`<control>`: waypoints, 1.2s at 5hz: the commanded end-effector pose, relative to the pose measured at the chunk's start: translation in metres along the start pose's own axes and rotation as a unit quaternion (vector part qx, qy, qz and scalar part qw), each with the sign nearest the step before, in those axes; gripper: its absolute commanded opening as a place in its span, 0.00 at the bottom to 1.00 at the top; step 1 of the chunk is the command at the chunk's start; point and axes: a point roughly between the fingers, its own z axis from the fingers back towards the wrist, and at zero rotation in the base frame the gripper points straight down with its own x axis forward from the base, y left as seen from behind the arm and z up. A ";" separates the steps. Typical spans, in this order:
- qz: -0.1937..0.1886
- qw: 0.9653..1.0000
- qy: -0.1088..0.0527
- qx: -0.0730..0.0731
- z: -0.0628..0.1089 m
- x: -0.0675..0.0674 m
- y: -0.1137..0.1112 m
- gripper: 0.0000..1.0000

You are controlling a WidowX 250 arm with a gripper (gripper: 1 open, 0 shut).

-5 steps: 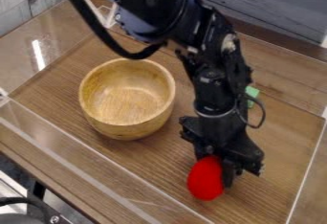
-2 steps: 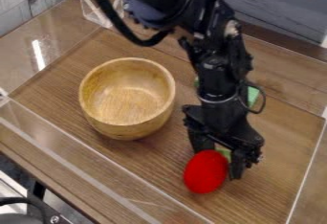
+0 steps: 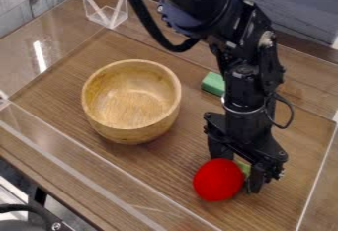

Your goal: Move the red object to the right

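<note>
The arm [image 3: 211,28] hides the right end of the green block [image 3: 211,83] and runs off the top edge.

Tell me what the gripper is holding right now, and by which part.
Nothing is held. The gripper stands open, pointing down, and the red object lies on the table just in front of its fingertips, not clamped between them.

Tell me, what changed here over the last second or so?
The gripper moved beside the red object, which rests on the table. The arm shifted right, uncovering the green block. The wooden bowl stayed put.
</note>
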 end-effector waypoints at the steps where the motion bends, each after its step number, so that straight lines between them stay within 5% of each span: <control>1: -0.017 1.000 -0.021 0.005 0.011 0.011 -0.001 1.00; 3: 0.039 0.999 -0.023 0.021 0.016 0.001 0.012 1.00; 4: 0.064 0.997 -0.026 0.026 0.019 -0.002 0.012 0.00; 5: 0.088 0.995 -0.028 0.030 0.019 -0.004 0.012 1.00; 6: 0.097 0.994 -0.028 0.031 0.028 -0.001 0.015 1.00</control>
